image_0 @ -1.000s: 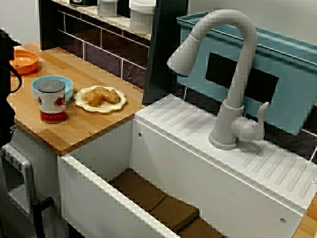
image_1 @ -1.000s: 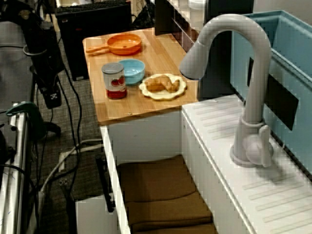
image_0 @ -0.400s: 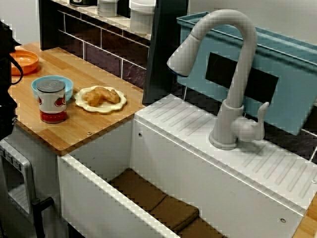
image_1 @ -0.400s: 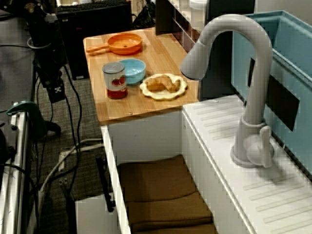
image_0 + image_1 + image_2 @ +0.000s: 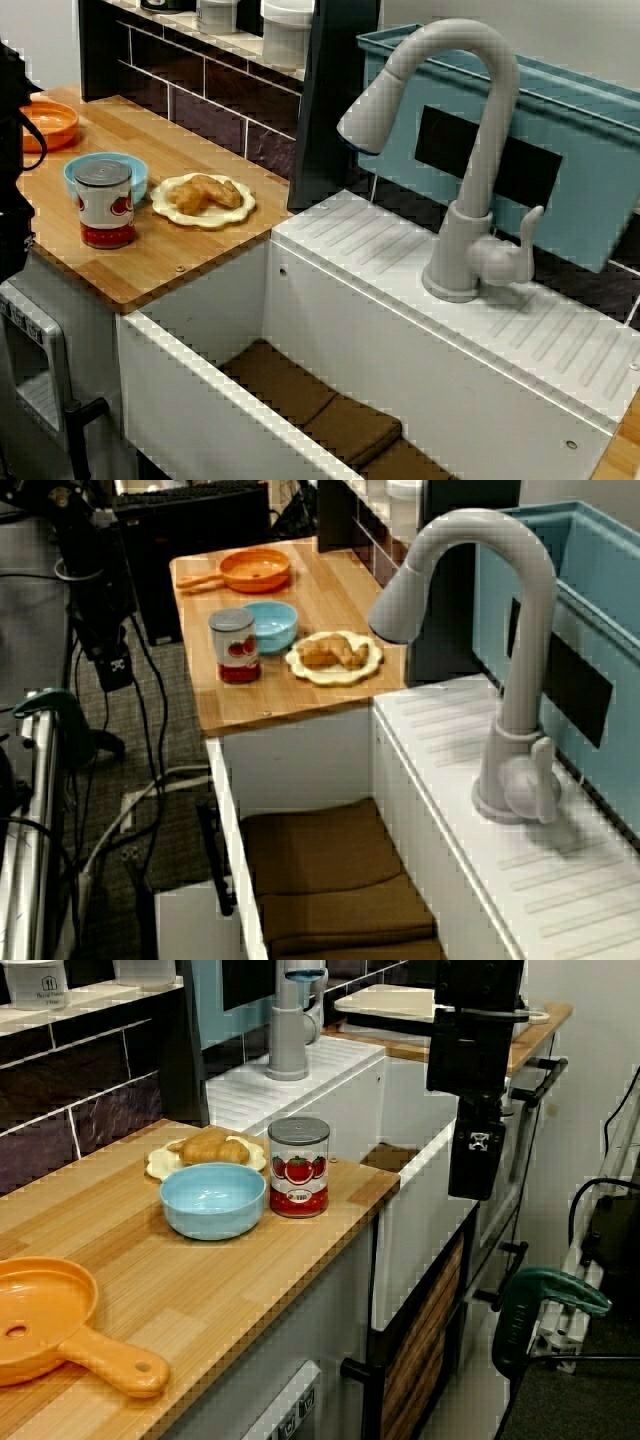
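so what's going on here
A black robot arm hangs off the front edge of the wooden counter, above the floor, touching nothing. Its gripper looks empty, though I can't tell whether it is open or shut. The nearest thing is a tomato can, upright beside a blue bowl and a plate of pastries. An orange pan lies further along the counter.

Mock kitchen in lab: sink [image 5: 200, 370], faucet [image 5: 470, 150], floor cables [image 5: 150, 790].
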Robot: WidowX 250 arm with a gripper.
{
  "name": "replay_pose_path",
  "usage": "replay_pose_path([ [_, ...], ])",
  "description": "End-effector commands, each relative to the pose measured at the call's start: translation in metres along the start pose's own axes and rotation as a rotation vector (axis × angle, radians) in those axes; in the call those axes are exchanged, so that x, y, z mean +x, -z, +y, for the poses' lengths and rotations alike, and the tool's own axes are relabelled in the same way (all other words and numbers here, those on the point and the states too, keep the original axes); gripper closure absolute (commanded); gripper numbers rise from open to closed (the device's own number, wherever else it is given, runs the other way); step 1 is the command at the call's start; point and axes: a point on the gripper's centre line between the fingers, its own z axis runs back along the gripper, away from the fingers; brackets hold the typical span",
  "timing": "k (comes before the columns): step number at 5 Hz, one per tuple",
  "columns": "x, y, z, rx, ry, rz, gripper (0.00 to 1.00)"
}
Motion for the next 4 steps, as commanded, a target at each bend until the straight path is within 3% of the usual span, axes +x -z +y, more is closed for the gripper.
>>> replay_pose_path([
  [1, -0.005, 0.033, 0.017, -0.012, 0.041, 0.047, 0.00],
  [2, 0.009, 0.041, 0.012, -0.020, 0.039, 0.089, 0.00],
  [3, 0.022, 0.025, -0.003, -0.041, 0.028, 0.110, 0.00],
  [4, 0.035, 0.008, -0.015, -0.096, -0.003, 0.070, 0.00],
])
